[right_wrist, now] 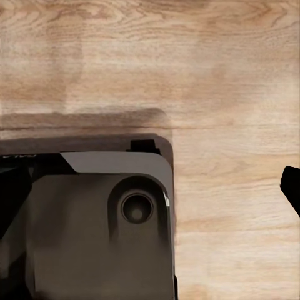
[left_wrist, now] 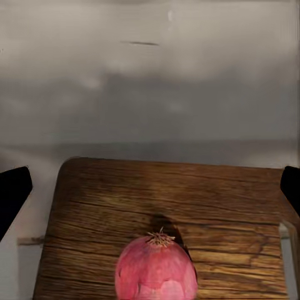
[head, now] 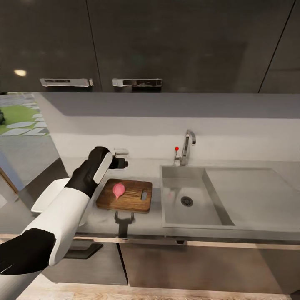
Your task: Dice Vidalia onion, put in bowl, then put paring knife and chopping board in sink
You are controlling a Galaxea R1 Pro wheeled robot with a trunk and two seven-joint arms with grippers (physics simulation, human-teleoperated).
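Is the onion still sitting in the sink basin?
No, the onion lies on the chopping board, left of the sink.

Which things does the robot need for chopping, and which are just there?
Needed: onion, board, bowl, sink, countertop, left hand.
Just there: tap, wall cupboards, wooden floor.

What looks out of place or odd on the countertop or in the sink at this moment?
Nothing stands out. The onion lies whole on the chopping board, which sits flat on the countertop beside the sink. The left gripper hangs above the board's far edge, holding nothing. No spill or damage shows.
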